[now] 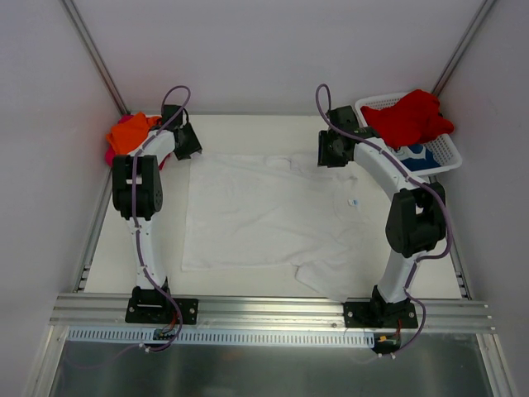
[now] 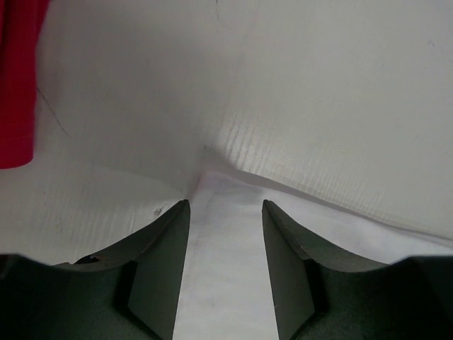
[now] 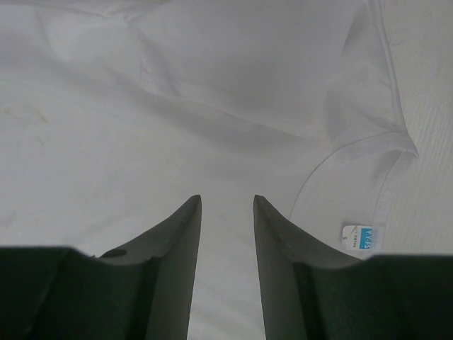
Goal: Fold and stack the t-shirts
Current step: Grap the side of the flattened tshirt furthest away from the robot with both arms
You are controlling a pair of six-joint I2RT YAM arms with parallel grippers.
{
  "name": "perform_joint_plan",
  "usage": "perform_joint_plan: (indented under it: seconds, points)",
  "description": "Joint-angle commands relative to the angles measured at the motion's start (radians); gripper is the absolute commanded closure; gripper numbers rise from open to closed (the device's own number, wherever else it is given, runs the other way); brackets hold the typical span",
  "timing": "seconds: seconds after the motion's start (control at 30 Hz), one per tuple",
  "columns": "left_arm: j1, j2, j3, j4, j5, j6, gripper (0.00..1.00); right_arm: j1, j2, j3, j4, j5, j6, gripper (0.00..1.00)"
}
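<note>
Found orange t-shirt [image 1: 132, 128] bunched far left, just beside left tool [image 2: 225, 205], jaws apart, gripping nothing, at the white t-shirt [image 1: 264, 215]'s far hem corner. Saw that shirt spread flat on the surface [image 1: 124, 256], long axis left to right, collar rightward. Found right tool [image 3: 226, 200] likewise parted and empty, beside the collar. Judged open room toward the far edge. Noted mesh basket [image 1: 446, 153] holding red t-shirt [image 1: 405, 116] far right.

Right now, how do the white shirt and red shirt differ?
The white shirt lies spread mostly flat on the table; the red shirt sits bunched in the basket. The white shirt is central; the red shirt is at the far right corner. Neither is folded yet.
</note>
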Motion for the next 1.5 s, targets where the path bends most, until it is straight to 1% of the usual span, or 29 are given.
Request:
perform_joint_plan:
  seconds: [0.0, 0.1, 0.2, 0.47, 0.9, 0.93, 1.0, 1.23, 1.47]
  points:
    - [0.005, -0.106, -0.014, -0.016, -0.022, 0.025, 0.54, -0.005, -0.046, -0.004, 0.017, -0.024, -0.009, 0.61]
    - [0.033, -0.109, -0.008, -0.013, 0.001, 0.019, 0.53, -0.005, -0.048, -0.006, 0.021, -0.024, -0.008, 0.61]
    - [0.033, -0.104, -0.006, -0.013, -0.017, 0.031, 0.53, -0.005, -0.049, -0.006, 0.021, -0.024, -0.009, 0.61]
    - [0.036, -0.052, -0.001, -0.018, 0.004, 0.026, 0.53, -0.005, -0.06, -0.004, 0.021, -0.024, -0.009, 0.61]
    - [0.041, 0.002, 0.069, -0.056, 0.05, 0.017, 0.53, -0.005, -0.085, -0.001, 0.021, -0.024, -0.009, 0.61]
    - [0.039, 0.005, 0.075, -0.057, 0.052, 0.016, 0.53, -0.005, -0.088, -0.001, 0.021, -0.058, -0.009, 0.61]
    - [0.041, 0.012, 0.081, -0.059, 0.061, 0.009, 0.53, -0.005, -0.095, -0.004, 0.021, -0.059, -0.009, 0.61]
    - [0.044, 0.046, 0.109, -0.059, 0.113, -0.012, 0.54, -0.008, -0.112, -0.009, 0.021, -0.058, -0.009, 0.61]
    - [0.044, 0.035, 0.101, -0.062, 0.087, -0.011, 0.54, -0.011, -0.125, -0.008, 0.021, -0.064, -0.008, 0.61]
